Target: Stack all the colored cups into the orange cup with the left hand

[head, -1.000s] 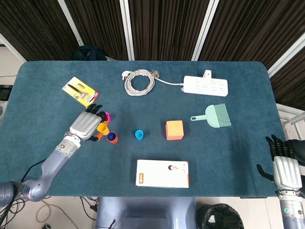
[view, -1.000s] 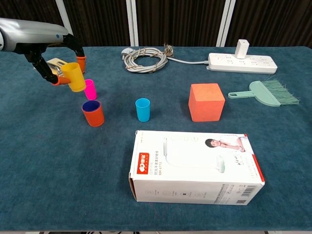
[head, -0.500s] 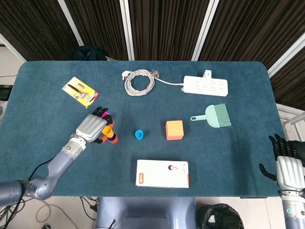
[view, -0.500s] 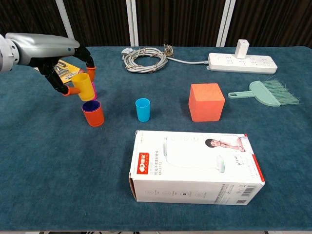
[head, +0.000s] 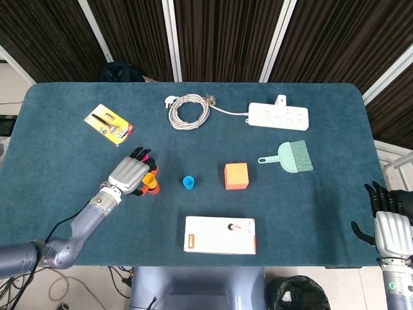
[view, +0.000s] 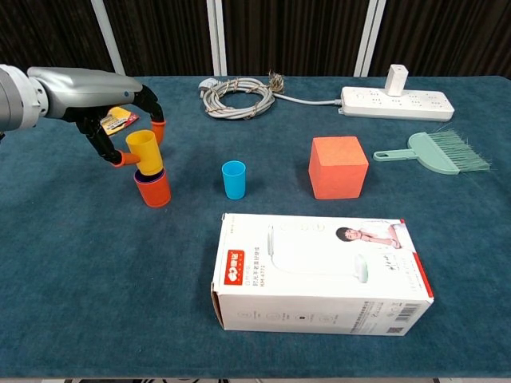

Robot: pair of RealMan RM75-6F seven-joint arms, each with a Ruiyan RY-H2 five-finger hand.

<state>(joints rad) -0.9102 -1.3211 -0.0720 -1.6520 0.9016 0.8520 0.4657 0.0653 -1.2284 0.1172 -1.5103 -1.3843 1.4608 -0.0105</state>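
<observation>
My left hand (view: 112, 112) (head: 129, 175) grips a yellow cup (view: 146, 152) (head: 149, 178) between thumb and fingers. The cup stands upright with its base in the mouth of the orange cup (view: 153, 190) (head: 155, 189), which has a purple cup nested inside. A sliver of the pink cup (head: 146, 157) shows by the fingertips in the head view; the chest view hides it behind the yellow cup. The blue cup (view: 234, 179) (head: 188, 183) stands alone to the right. My right hand (head: 389, 227) hangs off the table's right edge, fingers apart and holding nothing.
A white carton (view: 319, 271) lies near the front edge. An orange cube (view: 338, 166) sits right of the blue cup. At the back are a coiled cable (view: 237, 94), a power strip (view: 397, 102) and a green hand brush (view: 443, 152). A yellow packet (head: 108, 124) lies behind my left hand.
My left hand has carried the yellow cup rightward and down, from beside the pink cup to the orange cup's mouth. The right hand has barely moved.
</observation>
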